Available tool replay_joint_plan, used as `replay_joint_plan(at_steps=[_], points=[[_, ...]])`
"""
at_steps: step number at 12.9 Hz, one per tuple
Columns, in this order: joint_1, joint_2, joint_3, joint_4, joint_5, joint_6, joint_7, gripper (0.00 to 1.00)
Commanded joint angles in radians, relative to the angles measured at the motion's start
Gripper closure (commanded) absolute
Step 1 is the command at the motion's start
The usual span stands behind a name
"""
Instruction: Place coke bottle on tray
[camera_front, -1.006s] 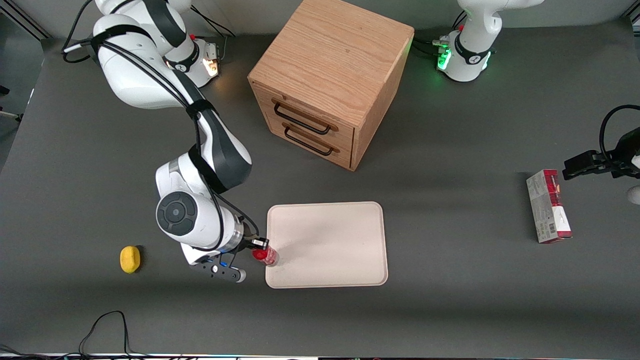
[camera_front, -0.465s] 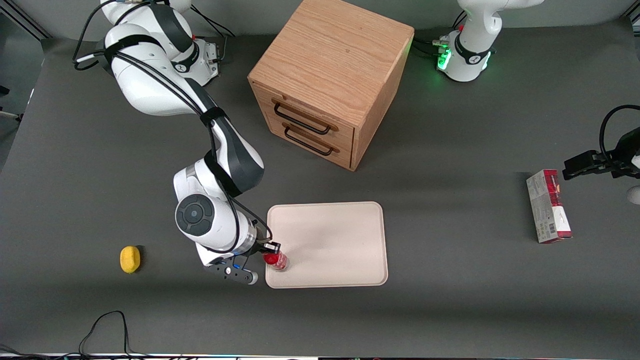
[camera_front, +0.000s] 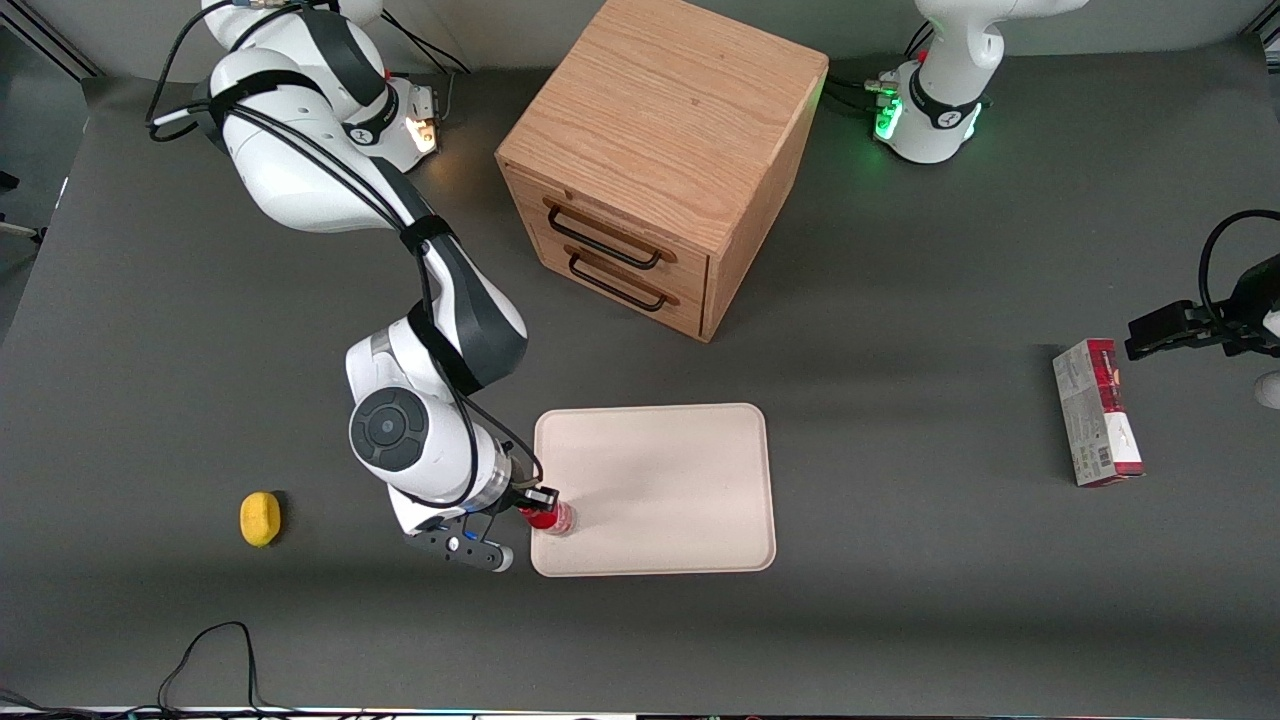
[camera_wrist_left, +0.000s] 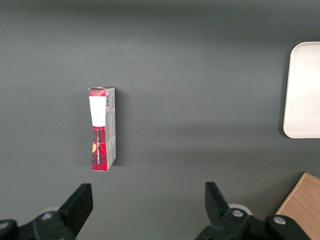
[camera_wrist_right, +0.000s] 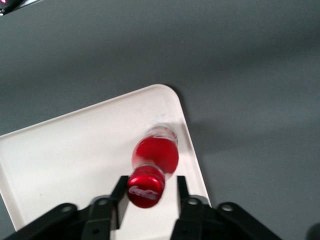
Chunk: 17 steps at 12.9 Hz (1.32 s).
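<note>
Lowered slightly since before, coke bottle (camera_wrist_right: 155, 155) stands on tray (camera_wrist_right: 65, 150) corner, hand (camera_wrist_right: 148, 192) opening around its cap.

- Gripper (camera_front: 538, 508) hangs low over the dark grey table (camera_front: 900, 600), between a lemon and a carton. Everything below is placed from it.
- Lemon (camera_front: 260, 519): small and yellow, alone on the table, out toward the working arm's end and about as near the front camera as the gripper.
- Wooden cabinet (camera_front: 660, 160): farther from the front camera than the gripper, with two closed drawers and dark handles.
- Carton (camera_front: 1097, 412): red and grey, lying flat, well apart toward the parked arm's end.
- Black cable (camera_front: 210, 660): looped at the table edge, nearer the camera than the gripper.
</note>
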Motion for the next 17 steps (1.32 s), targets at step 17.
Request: replay_joint_plan(at_steps=[17], points=[[-0.148,-0.903,-0.15,-0.907,0.162,-0.211,-0.558,0.0]])
